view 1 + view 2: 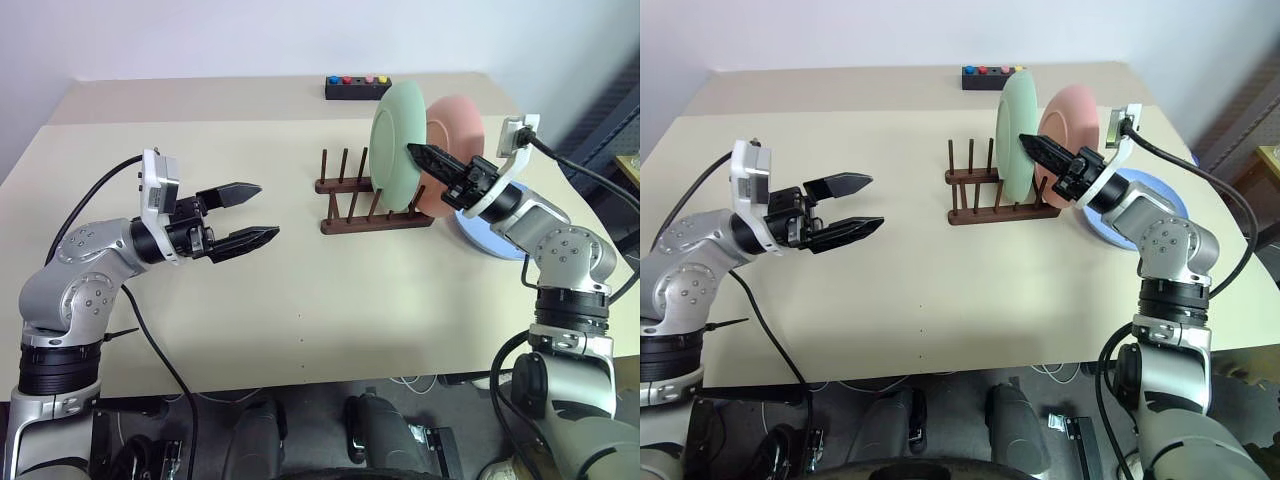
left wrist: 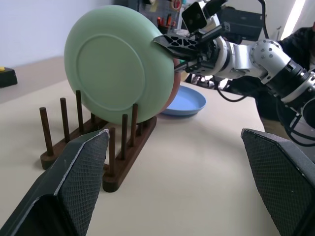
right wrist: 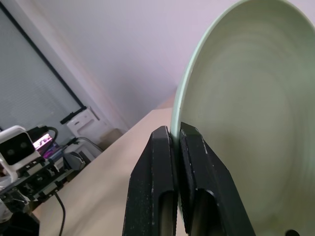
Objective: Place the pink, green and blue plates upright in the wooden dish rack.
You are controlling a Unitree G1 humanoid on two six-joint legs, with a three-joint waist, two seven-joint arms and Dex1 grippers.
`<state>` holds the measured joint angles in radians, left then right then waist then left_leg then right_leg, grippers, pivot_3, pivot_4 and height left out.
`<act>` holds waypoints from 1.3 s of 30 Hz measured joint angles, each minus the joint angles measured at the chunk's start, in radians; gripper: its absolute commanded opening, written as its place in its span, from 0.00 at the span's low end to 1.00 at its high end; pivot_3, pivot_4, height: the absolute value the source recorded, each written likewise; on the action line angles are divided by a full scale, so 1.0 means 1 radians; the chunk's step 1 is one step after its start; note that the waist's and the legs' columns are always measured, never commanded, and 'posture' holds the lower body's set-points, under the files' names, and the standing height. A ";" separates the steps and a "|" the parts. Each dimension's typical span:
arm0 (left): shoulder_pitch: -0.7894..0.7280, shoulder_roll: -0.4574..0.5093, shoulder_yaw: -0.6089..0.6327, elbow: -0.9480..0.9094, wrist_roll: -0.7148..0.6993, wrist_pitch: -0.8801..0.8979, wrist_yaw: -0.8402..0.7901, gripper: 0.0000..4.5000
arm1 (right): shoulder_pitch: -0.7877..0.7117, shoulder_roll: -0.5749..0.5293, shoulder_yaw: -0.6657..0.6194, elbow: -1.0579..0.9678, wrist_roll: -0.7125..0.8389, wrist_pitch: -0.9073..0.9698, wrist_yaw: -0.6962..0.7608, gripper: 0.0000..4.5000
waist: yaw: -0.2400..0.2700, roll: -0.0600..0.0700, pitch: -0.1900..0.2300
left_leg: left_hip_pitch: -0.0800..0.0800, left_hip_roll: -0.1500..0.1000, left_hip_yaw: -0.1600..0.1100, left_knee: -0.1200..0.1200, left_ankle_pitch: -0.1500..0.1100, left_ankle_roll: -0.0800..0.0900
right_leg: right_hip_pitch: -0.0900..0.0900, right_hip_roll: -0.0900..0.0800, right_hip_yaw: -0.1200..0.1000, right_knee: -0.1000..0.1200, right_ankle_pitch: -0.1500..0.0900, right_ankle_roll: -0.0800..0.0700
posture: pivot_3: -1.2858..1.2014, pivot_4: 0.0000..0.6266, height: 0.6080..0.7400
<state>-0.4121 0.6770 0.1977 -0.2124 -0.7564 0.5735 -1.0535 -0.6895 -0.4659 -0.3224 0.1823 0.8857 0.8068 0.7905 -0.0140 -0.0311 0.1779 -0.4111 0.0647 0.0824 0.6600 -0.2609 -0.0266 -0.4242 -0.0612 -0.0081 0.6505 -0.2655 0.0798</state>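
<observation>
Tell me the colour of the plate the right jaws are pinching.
Pale green. The green plate shows best in the left wrist view, upright in the wooden dish rack.

Matt plates, dark wood, textured black fingers

The green plate, pink plate and blue plate look smooth and matt, like plastic; the rack is dark stained wood; the surface is smooth matt beige; the left hand has black finger pads with a fine rough grid.
</observation>
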 measured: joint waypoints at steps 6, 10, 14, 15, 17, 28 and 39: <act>0.000 0.000 0.000 0.000 0.006 -0.002 -0.001 0.98 | 0.006 0.004 0.006 0.000 -0.013 -0.008 -0.002 0.00 | 0.000 0.000 0.000 | 0.000 0.000 0.000 0.000 0.000 0.000 | 0.000 0.000 0.000 0.000 0.000 0.000 | 0.52 0.24 1.00; 0.000 0.000 -0.001 0.000 0.007 -0.011 -0.007 0.98 | 0.015 0.008 0.008 0.000 -0.019 -0.009 -0.002 0.00 | 0.000 0.000 0.000 | 0.000 0.000 0.000 0.000 0.000 0.000 | 0.000 0.000 0.000 0.000 0.000 0.000 | 0.52 0.24 1.00; 0.000 0.000 -0.007 0.000 0.009 -0.013 -0.007 1.00 | 0.015 0.009 0.008 0.000 -0.023 -0.012 -0.001 0.15 | 0.000 0.000 0.000 | 0.000 0.000 0.000 0.000 0.000 0.000 | 0.000 0.000 0.000 0.000 0.000 0.000 | 0.52 0.24 1.00; 0.000 0.000 -0.008 0.000 0.010 -0.014 -0.007 1.00 | 0.015 0.009 0.009 0.000 -0.029 -0.017 -0.001 0.20 | 0.000 0.000 0.000 | 0.000 0.000 0.000 0.000 0.000 0.000 | 0.000 0.000 0.000 0.000 0.000 0.000 | 0.52 0.24 1.00; 0.000 0.000 -0.008 0.000 0.012 -0.015 -0.007 1.00 | 0.017 0.009 0.010 0.000 -0.039 -0.020 -0.001 0.42 | 0.000 0.000 0.000 | 0.000 0.000 0.000 0.000 0.000 0.000 | 0.000 0.000 0.000 0.000 0.000 0.000 | 0.52 0.24 1.00; 0.000 0.000 -0.017 0.000 0.016 -0.017 -0.007 1.00 | 0.015 0.010 0.009 -0.005 -0.043 -0.029 0.002 0.99 | 0.000 0.000 0.000 | 0.000 0.000 0.000 0.000 0.000 0.000 | 0.000 0.000 0.000 0.000 0.000 0.000 | 0.52 0.24 1.00; -0.007 -0.002 -0.021 0.002 0.021 -0.021 -0.007 1.00 | -0.063 -0.020 -0.013 -0.073 -0.005 -0.019 -0.029 0.99 | 0.000 0.000 0.000 | 0.000 0.000 0.000 0.000 0.000 0.000 | 0.000 0.000 0.000 0.000 0.000 0.000 | 0.52 0.24 1.00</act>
<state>-0.4188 0.6753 0.1767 -0.2107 -0.7351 0.5528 -1.0608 -0.7520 -0.4859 -0.3349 0.1094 0.8803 0.7879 0.7619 -0.0140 -0.0310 0.1780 -0.4111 0.0647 0.0824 0.6600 -0.2609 -0.0266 -0.4242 -0.0612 -0.0082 0.6505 -0.2655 0.0798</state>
